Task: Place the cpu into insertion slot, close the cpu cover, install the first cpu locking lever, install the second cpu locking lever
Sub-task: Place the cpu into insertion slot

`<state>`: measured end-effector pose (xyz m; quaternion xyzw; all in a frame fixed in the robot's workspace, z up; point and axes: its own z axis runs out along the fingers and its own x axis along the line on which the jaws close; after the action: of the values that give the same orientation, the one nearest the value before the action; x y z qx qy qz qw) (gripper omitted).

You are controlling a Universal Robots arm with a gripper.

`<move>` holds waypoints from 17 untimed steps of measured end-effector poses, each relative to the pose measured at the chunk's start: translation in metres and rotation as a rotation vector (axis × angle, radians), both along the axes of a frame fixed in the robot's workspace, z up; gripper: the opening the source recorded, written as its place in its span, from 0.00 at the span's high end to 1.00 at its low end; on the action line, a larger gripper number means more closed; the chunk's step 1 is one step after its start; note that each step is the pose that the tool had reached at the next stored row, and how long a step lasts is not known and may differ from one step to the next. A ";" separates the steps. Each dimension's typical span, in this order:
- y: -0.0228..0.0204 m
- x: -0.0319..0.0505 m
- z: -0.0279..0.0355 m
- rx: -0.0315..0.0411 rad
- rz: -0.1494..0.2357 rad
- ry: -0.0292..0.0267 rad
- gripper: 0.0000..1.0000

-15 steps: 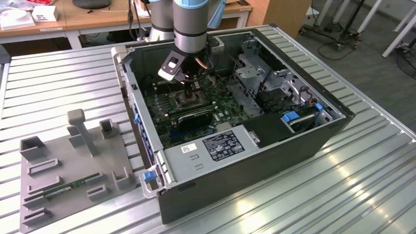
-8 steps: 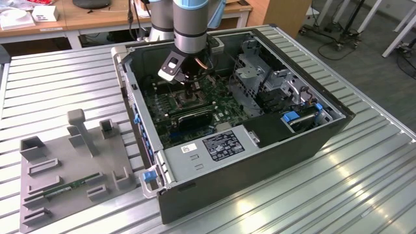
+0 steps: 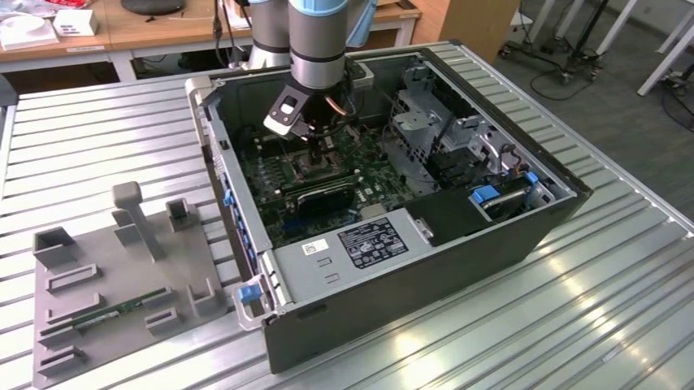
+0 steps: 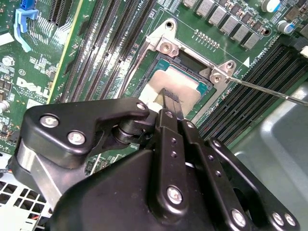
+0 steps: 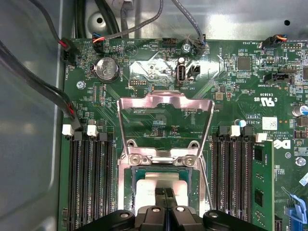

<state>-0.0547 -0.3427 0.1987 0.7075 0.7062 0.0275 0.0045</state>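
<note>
- While the gripper [image 4: 171, 96] hangs over the board, we see its fingers pressed together with nothing between them, tips at the cpu [image 4: 185, 86] face.
- We find the cpu lying flat in the slot [image 5: 126, 192], directly under the fingertips, upper middle of the exterior view.
- We see the cover [image 5: 166, 99] lying open, folded back from the slot.

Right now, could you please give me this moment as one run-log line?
end effector: shut, tips at chip | chip: lying in socket | cover: open
</note>
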 end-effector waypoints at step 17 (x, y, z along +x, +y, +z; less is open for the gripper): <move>0.0000 0.0000 0.0132 0.0001 0.000 0.0000 0.89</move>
<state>-0.0547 -0.3427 0.2119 0.7075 0.7062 0.0275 0.0044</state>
